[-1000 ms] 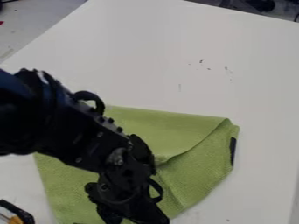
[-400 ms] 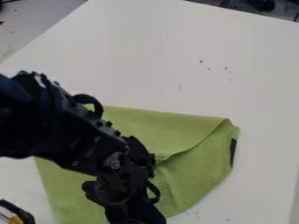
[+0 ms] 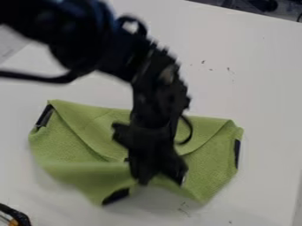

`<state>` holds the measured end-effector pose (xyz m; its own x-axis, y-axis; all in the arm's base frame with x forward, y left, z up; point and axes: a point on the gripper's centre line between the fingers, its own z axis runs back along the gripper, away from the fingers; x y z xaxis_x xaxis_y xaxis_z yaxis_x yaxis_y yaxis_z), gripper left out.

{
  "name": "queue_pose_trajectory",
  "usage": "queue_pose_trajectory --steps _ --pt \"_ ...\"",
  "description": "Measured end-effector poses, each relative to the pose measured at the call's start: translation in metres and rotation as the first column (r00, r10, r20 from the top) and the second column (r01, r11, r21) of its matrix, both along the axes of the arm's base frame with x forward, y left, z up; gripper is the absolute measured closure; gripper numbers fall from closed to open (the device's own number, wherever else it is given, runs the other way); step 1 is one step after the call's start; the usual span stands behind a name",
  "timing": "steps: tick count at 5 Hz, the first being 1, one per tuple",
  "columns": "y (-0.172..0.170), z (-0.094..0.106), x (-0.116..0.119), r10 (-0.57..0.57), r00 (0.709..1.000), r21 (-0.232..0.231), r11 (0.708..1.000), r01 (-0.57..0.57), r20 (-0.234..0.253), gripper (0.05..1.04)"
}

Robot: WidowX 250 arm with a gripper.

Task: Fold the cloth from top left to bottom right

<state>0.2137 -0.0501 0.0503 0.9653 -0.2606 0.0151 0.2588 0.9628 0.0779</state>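
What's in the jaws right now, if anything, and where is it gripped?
The gripper appears to hold the green cloth by its lower edge, around the middle, where the fabric rises to the jaws. The exact pinch point is hidden.

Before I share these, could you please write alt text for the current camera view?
A black robot gripper is at the lower middle of a partly folded green cloth on a white table. The cloth's upper part lies folded down over itself, and dark patches show at its edges.
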Motion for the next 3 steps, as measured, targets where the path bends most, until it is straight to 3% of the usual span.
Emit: queue_pose_trajectory --steps 1,2,3 --pt "0.019 0.007 0.051 -0.178 0.980 0.038 0.983 0.182 -0.086 1.030" --pt "0.029 -0.009 0.084 -0.261 0.955 -0.021 0.965 0.260 -0.144 1.030" --pt "0.033 -0.030 0.093 -0.260 0.955 -0.093 0.964 0.248 -0.146 1.008"
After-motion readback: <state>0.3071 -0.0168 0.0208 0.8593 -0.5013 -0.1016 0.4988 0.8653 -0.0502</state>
